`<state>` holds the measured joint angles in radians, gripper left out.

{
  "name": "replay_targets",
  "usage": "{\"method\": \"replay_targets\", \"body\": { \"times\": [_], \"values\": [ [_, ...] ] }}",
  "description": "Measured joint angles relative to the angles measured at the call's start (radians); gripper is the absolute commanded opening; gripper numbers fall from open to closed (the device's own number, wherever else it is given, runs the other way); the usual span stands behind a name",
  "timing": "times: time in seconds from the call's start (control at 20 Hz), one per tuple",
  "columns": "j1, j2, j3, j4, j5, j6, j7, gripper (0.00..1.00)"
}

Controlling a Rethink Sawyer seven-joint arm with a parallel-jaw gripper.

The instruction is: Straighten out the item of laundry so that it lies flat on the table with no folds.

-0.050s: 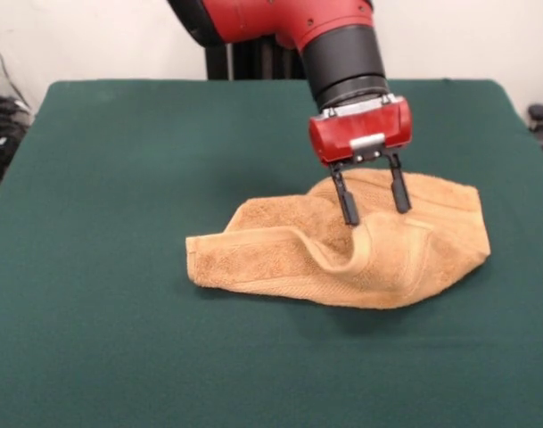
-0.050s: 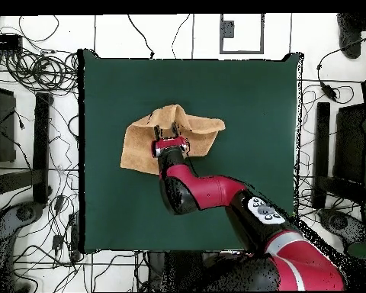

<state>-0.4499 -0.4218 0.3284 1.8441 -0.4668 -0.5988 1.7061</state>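
The orange-tan towel point(image 1: 342, 254) lies crumpled on the green table point(image 1: 119, 178), with a raised fold running across its middle and a flap reaching out to the left. In the overhead view the towel point(image 2: 144, 141) sits left of the table's centre. My gripper point(image 1: 375, 214) hangs right over the towel's upper middle, open, its two black fingers point(image 1: 345, 201) spread apart with their tips at the cloth surface. Nothing is held between them. From above, the gripper point(image 2: 171, 145) covers part of the towel.
Green cloth of the table point(image 2: 247, 107) stretches on all sides of the towel. Cables and dark equipment point(image 2: 33, 76) lie on the floor beyond the table edges.
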Motion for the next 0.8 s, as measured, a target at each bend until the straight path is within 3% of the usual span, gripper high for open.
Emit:
{"method": "replay_targets", "body": {
  "times": [0.8],
  "values": [
    [0.007,0.001,-0.038,-0.01,0.025,-0.036,0.0,1.0]
  ]
}}
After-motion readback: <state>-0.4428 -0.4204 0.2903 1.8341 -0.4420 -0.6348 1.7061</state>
